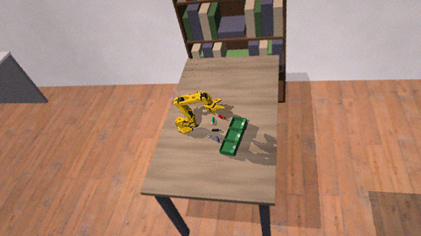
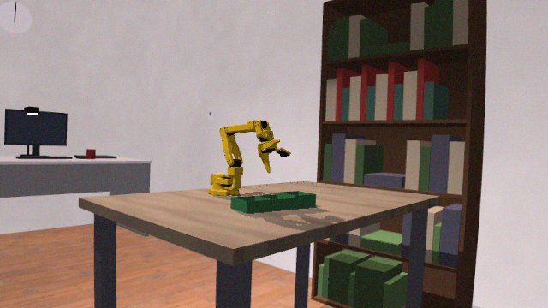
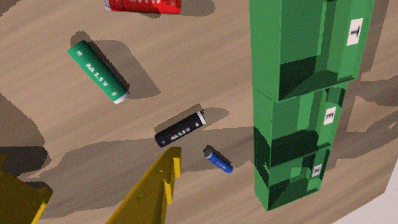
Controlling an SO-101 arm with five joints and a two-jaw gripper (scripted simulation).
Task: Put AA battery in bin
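Note:
My gripper (image 3: pixel 95 172) is open and empty, hovering above the table; it also shows in the top view (image 1: pixel 217 106) and the exterior view (image 2: pixel 276 158). In the wrist view a green battery marked AA (image 3: pixel 98 71) lies on the wood at upper left. A red battery (image 3: pixel 142 5) of like size lies at the top edge, partly cut off. A thinner black battery (image 3: pixel 180 129) lies just beyond my right fingertip. A small blue battery (image 3: pixel 218 160) lies beside it. The green row of three bins (image 3: pixel 300 100) stands to the right. Its near label reads T (image 3: pixel 355 31); the other labels are too small to read.
In the top view the batteries lie between the arm's base (image 1: pixel 186 124) and the bin row (image 1: pixel 233 135), with a small pale thing (image 1: pixel 208 135) among them. The bin row hides the batteries in the exterior view (image 2: pixel 273 201). A bookcase (image 1: pixel 232 7) stands behind the table.

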